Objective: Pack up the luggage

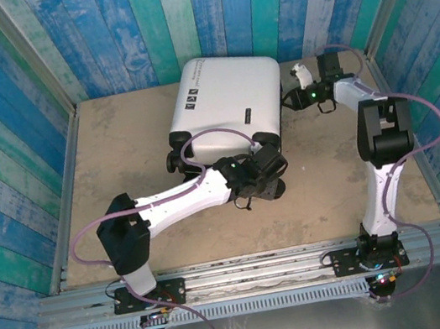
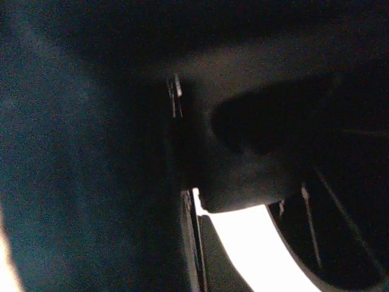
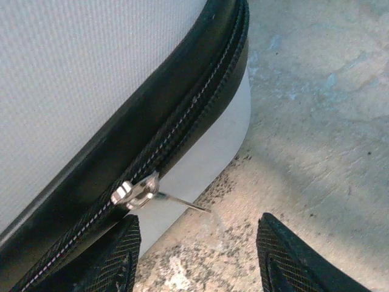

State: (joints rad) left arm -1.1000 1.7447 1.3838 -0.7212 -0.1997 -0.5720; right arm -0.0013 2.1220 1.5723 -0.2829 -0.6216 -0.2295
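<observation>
Silver zipper pull (image 3: 135,193) on the luggage (image 3: 73,73) lies just ahead-left of the right gripper's (image 3: 199,230) parted fingers (image 3: 115,258), zip (image 3: 182,121) running diagonally away; left gripper (image 1: 270,170) closed.

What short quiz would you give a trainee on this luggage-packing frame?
1. True or false: the luggage lies flat on the table, not standing on its wheels.
2. Fill in: in the right wrist view, the zipper slider sits on the ___ trim.
3. The right gripper is: A) shut on the zipper slider; B) open, holding nothing; C) shut on a wheel.
Key: 1 true; 2 black; 3 B.
</observation>
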